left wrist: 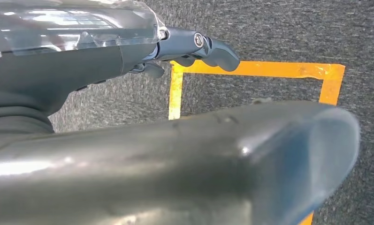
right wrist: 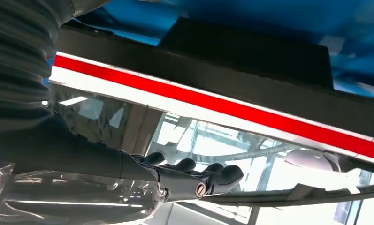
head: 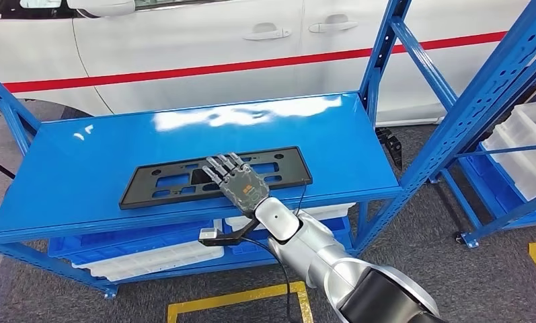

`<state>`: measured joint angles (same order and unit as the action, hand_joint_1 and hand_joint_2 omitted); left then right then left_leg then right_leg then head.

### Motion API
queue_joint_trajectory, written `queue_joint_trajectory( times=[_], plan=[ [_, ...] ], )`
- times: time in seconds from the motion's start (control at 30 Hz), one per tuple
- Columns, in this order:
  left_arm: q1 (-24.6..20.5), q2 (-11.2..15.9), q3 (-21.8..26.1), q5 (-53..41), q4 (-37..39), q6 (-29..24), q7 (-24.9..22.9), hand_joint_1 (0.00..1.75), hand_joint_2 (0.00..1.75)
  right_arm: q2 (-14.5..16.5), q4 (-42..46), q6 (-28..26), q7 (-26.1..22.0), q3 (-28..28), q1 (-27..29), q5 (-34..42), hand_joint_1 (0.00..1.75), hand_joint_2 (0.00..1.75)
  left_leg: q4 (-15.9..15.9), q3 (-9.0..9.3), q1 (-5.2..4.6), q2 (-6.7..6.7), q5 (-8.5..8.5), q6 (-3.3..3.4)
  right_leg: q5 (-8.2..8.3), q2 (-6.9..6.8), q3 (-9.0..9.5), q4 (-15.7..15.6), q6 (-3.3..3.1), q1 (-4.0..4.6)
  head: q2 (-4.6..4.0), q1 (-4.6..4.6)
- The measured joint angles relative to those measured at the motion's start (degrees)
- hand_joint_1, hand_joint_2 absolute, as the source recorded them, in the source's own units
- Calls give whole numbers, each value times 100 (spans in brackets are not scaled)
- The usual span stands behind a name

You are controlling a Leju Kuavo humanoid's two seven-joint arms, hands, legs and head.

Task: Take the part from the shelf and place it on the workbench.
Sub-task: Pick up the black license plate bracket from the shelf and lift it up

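While my right hand [head: 237, 180] hovers flat over the black part [head: 159, 185] on the blue shelf [head: 70, 168] — fingers extended, holding nothing — my left hand [left wrist: 194, 49] hangs open, empty.

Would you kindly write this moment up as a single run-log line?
right hand: over black part, fingers extended, grasp unclear | black part: flat on blue shelf | left hand: hanging above floor, holding nothing

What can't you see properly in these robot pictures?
- Head view: the right hand covers the middle of the black part, so any grip is hidden.
- Left wrist view: a blurred grey body part hides most of the yellow floor marking.
- Head view: the shelf hides most of the white bins below.
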<state>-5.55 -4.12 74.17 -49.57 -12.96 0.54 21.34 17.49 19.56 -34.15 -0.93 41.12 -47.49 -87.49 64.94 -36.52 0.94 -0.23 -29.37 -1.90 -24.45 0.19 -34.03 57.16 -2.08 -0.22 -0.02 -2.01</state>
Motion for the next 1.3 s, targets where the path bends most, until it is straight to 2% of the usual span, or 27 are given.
queue_joint_trajectory(
  times=[0.07, 0.1, 0.13, 0.17, 0.2, 0.27, 0.3, 0.37, 0.43, 0.5, 0.57, 0.6, 0.63, 0.67, 0.73, 0.77, 0.8, 0.83, 0.9, 0.97, 1.0, 1.07, 1.1, 1.13, 1.17, 1.23, 1.3],
  plan=[
    [9, 2, -2, -24, 0, -1, 4, 0, 0, 9, -37, 86, 62, 18, 0, -15, 0, 175, 726, -342, 12, 0, -290, -39, -5, -4, -4, 4, -13, 8, 0, 0],
    [16, 3, -2, -33, 0, -2, 5, 0, 0, 11, -59, 136, 92, 33, 0, -32, 0, 175, 871, -415, 15, 0, -298, -48, -7, -3, -4, 7, -15, 9, 0, 0],
    [20, 3, -3, -41, 0, -3, 7, 0, 0, 20, -80, 185, 127, 48, -8, -55, 0, 175, 771, -370, 18, 1, -186, -50, -10, 0, -1, 12, -12, 9, 0, 0],
    [20, 4, -4, -49, 0, -4, 8, 0, 0, 32, -97, 226, 154, 61, -21, -77, 0, 175, 468, -225, 21, 2, 3, -45, -15, 5, 6, 18, -4, 6, 0, 0],
    [17, 7, -5, -58, 0, -4, 9, 0, 0, 49, -108, 262, 180, 72, -38, -98, 0, 175, 28, -14, 23, 5, 199, -33, -23, 9, 13, 26, 9, 5, 0, 0],
    [1, 13, -8, -73, 0, -4, 11, 0, 0, 84, -126, 336, 235, 84, -75, -132, 0, 175, -618, 305, -1, 2, 412, 22, -34, 18, 10, 43, 56, 22, 0, 1],
    [-4, 16, -8, -78, 0, -3, 12, 0, 0, 98, -137, 390, 274, 94, -88, -155, 0, 175, -755, 369, -15, -2, 429, 57, -34, 19, 3, 47, 82, 30, 0, 1],
    [-2, 21, -10, -85, 0, 10, 14, 0, 0, 122, -159, 551, 385, 128, -119, -199, 0, 175, -765, 365, -27, -11, 436, 131, -24, 19, -5, 42, 140, 34, 0, 2],
    [0, 25, -19, -96, 0, 39, 20, 0, 0, 138, -179, 728, 502, 177, -165, -217, 0, 175, -794, 374, -6, -5, 461, 202, -104, 16, -35, 136, 201, 25, 0, 2],
    [-9, 26, -38, -120, 0, 63, 28, 0, 0, 141, -204, 862, 589, 215, -202, -219, 0, 175, -818, 380, 10, 4, 481, 259, -411, 11, -267, 646, 242, 12, 0, 2],
    [-10, 29, -52, -140, 0, 71, 33, 0, 0, 139, -229, 927, 634, 230, -211, -220, 0, 175, -816, 370, 7, 6, 481, 279, -758, 10, -657, 1438, 263, 2, 0, 2],
    [-8, 32, -57, -143, 0, 72, 35, 0, 0, 138, -242, 940, 646, 236, -213, -220, 0, 175, -814, 370, 5, 6, 481, 280, -812, 9, -788, 1692, 268, -3, 0, 2],
    [-7, 33, -63, -145, 0, 73, 36, 0, 0, 138, -252, 954, 658, 243, -218, -221, 0, 175, -811, 374, 4, 4, 479, 278, -752, 9, -814, 1727, 265, -6, 0, 2],
    [-7, 34, -73, -147, 0, 75, 36, 0, 0, 138, -261, 974, 669, 252, -228, -221, 37, 175, -808, 382, 4, 1, 476, 274, -597, 9, -728, 1541, 253, -7, 0, 2],
    [-14, 34, -104, -155, 0, 82, 33, 0, 0, 138, -275, 1069, 687, 263, -267, -215, 122, 175, -798, 399, -2, -10, 461, 252, -210, 8, -340, 749, 197, 2, 0, 2],
    [-20, 34, -120, -160, 0, 88, 27, 0, 0, 138, -282, 1137, 688, 266, -288, -209, 165, 175, -787, 399, -14, -15, 450, 231, -89, 6, -169, 399, 172, 12, 0, 2],
    [-27, 37, -132, -168, 0, 92, 17, 0, 0, 139, -290, 1207, 686, 266, -304, -202, 171, 175, -778, 393, -24, -18, 442, 204, -30, 6, -63, 171, 151, 23, 0, 1],
    [-35, 41, -139, -176, 0, 96, 3, 0, 0, 139, -298, 1264, 677, 266, -313, -197, 171, 175, -774, 385, -28, -19, 437, 173, -28, 9, -27, 79, 135, 37, 0, 1],
    [-58, 55, -146, -185, 0, 99, -21, 0, 0, 144, -313, 1326, 651, 266, -321, -193, 166, 175, -772, 373, -18, -14, 428, 104, -10, 16, -29, 48, 88, 37, 0, 1],
    [-82, 61, -149, -181, 0, 108, -27, 0, 0, 162, -322, 1345, 617, 267, -338, -192, 163, 175, -579, 291, -2, -9, 289, 37, 12, 13, -17, 14, 25, 11, 0, 1],
    [-91, 62, -149, -172, 0, 114, -27, 0, 0, 176, -323, 1348, 602, 268, -347, -192, 162, 175, -329, 179, 8, -8, 142, 9, 18, 10, -11, 2, 3, -2, 0, 0],
    [-95, 62, -149, -152, 0, 122, -25, 0, 0, 198, -330, 1358, 579, 271, -350, -192, 162, 175, 434, -177, 21, -8, -216, -40, 13, 8, -13, 3, -24, 5, 0, 0],
    [-92, 63, -149, -145, 0, 126, -24, 0, 0, 202, -335, 1364, 575, 272, -345, -192, 162, 175, 733, -328, 23, -8, -309, -56, 11, 8, -13, 4, -25, 8, 0, 0],
    [-89, 65, -149, -142, 0, 129, -23, 0, 0, 203, -339, 1369, 574, 273, -343, -192, 162, 175, 856, -400, 24, -7, -297, -65, 7, 9, -12, 7, -24, 10, 0, 0],
    [-88, 66, -149, -141, 0, 132, -22, 0, 0, 207, -342, 1373, 574, 273, -345, -192, 162, 175, 751, -362, 24, -6, -176, -65, 3, 11, -7, 9, -19, 9, 0, 0],
    [-91, 67, -149, -140, 0, 136, -20, 0, 0, 219, -343, 1378, 574, 273, -356, -192, 162, 175, -13, -13, 24, -2, 239, -39, -17, 17, 15, 19, 4, 6, 0, 0],
    [-102, 67, -149, -139, 0, 136, -16, 0, 0, 231, -343, 1384, 574, 273, -365, -192, 163, 175, -648, 289, -3, -2, 460, 25, -27, 25, 11, 34, 49, 23, 0, 0]
  ],
)
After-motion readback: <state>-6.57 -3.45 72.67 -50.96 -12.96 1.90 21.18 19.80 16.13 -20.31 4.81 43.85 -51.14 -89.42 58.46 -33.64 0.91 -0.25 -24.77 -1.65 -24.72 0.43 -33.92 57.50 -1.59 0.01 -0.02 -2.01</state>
